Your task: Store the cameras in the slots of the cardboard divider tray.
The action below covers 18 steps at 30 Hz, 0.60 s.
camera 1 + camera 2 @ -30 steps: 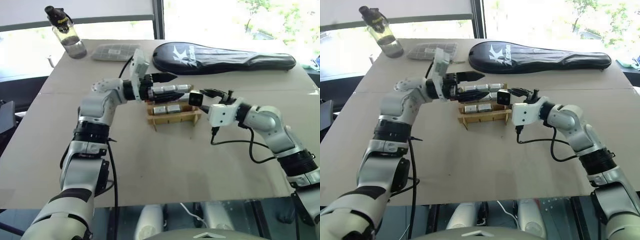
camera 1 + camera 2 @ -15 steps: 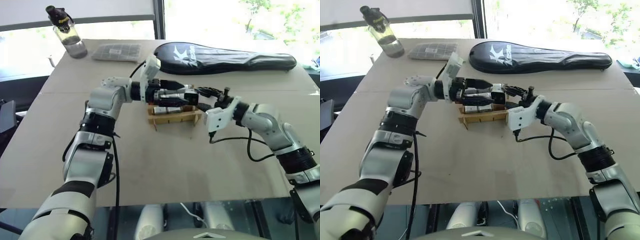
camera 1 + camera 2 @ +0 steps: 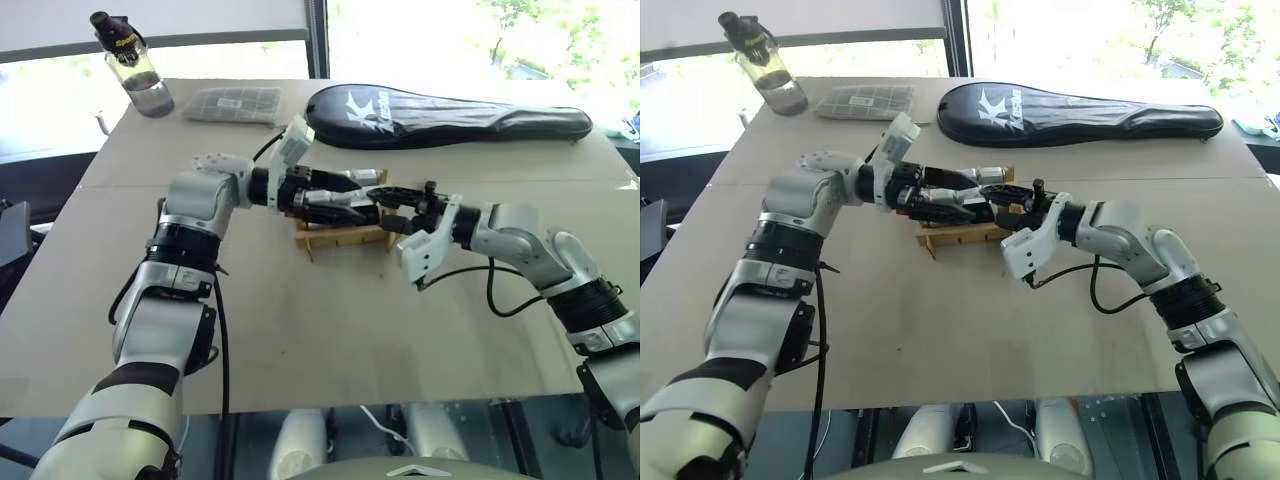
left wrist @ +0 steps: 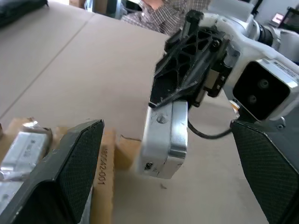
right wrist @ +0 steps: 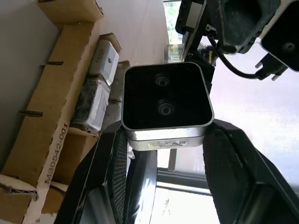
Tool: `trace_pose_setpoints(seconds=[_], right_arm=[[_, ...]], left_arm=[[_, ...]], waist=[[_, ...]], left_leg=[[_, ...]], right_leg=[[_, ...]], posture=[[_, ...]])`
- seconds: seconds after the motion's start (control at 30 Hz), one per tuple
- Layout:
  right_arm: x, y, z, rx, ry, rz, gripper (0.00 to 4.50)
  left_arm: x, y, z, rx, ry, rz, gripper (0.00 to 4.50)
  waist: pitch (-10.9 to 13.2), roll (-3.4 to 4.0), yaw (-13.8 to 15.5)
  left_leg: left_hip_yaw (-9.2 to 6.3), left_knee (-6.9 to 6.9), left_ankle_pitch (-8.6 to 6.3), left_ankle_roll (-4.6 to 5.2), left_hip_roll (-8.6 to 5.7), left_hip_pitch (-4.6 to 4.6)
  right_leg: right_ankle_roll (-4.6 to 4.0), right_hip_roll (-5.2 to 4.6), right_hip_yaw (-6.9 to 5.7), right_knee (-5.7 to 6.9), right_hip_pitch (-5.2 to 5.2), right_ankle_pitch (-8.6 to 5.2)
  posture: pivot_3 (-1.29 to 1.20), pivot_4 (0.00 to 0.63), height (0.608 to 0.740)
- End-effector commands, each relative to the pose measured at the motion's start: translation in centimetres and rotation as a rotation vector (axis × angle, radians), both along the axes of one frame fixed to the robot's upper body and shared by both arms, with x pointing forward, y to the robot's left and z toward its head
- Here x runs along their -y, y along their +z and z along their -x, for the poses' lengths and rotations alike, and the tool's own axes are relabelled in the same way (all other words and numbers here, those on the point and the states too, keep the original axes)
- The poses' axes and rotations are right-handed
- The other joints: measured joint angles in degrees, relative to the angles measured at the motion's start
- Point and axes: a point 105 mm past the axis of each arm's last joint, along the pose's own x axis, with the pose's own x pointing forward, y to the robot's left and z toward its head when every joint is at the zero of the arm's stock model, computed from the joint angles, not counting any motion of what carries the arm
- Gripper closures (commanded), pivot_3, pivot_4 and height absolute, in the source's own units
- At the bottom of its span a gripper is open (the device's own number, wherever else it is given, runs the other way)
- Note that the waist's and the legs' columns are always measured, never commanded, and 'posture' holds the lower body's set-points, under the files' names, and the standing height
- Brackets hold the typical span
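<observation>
The cardboard divider tray point(image 3: 343, 238) lies mid-table, with silver cameras point(image 5: 104, 59) in some of its slots. My right gripper point(image 5: 164, 127) is shut on one camera point(image 5: 166, 102), whose black lens face points back at the wrist. It hangs just above the tray's right end. My left gripper point(image 4: 168, 129) reaches in from the left over the tray and is open. Its two black fingers point(image 4: 77, 158) stand on either side of that held camera point(image 4: 164, 140) without touching it. Both grippers meet over the tray point(image 3: 385, 205).
At the table's back stand a water bottle point(image 3: 135, 65), a flat grey grid-patterned packet point(image 3: 235, 103) and a long black racket case point(image 3: 450, 113). A person in a checked shirt point(image 4: 173, 11) sits beyond the table. A cable hangs from my right wrist point(image 3: 500, 290).
My right gripper has carried the camera left and rolled it. My left gripper has dropped slightly and turned toward it, so the camera now sits between its open fingers.
</observation>
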Motion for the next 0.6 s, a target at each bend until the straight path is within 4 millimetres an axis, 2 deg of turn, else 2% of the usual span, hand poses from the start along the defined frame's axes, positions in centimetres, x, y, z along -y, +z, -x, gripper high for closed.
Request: trace_pose_setpoints(seconds=[0.03,0.17,0.43,0.47,0.5,0.6], right_arm=[[-0.1,1.2,0.2,0.058,0.036,0.011,2.74],[-0.6,1.7,0.2,0.080,0.058,0.011,2.74],[-1.2,1.9,0.7,0.092,0.093,0.024,2.74],[-1.2,1.9,0.7,0.089,0.093,0.025,2.74],[-1.2,1.8,0.7,0.086,0.092,0.026,2.74],[-1.2,1.6,0.7,0.076,0.091,0.025,2.74]], left_arm=[[-0.2,0.9,0.3,0.045,-0.041,-0.053,0.00],[-0.5,0.4,0.4,0.076,-0.058,-0.108,0.00],[-0.1,0.4,0.3,0.064,-0.068,-0.097,0.00],[0.0,0.5,0.4,0.061,-0.069,-0.091,0.51],[0.1,0.6,0.3,0.062,-0.069,-0.084,0.78],[0.1,0.8,0.3,0.067,-0.068,-0.080,2.05]], waist=[[0.0,0.00,0.0],[0.0,0.01,0.0],[0.0,0.01,0.0],[0.0,0.00,0.0],[0.0,0.01,0.0],[0.0,0.01,0.0]], left_leg=[[0.01,0.00,0.00,0.00,0.00,0.00],[0.00,0.01,0.00,0.00,0.00,-0.01],[0.00,0.01,0.00,0.00,0.01,-0.01],[0.00,0.01,0.00,0.00,0.01,-0.01],[-0.01,0.01,0.00,0.00,0.01,-0.01],[-0.01,0.01,0.00,0.00,0.01,-0.01]], right_leg=[[0.00,0.00,0.00,0.00,0.00,0.00],[0.00,0.00,0.01,0.00,0.00,0.00],[0.00,-0.01,0.01,0.00,0.00,0.00],[0.00,-0.01,0.01,0.00,0.00,0.00],[0.00,-0.01,0.01,0.00,0.00,0.00],[0.00,-0.01,0.00,0.00,0.00,0.00]], posture=[[0.00,0.150,0.740],[0.00,0.150,0.740],[0.00,0.150,0.740],[0.00,0.150,0.740],[0.00,0.150,0.740],[0.00,0.150,0.740]])
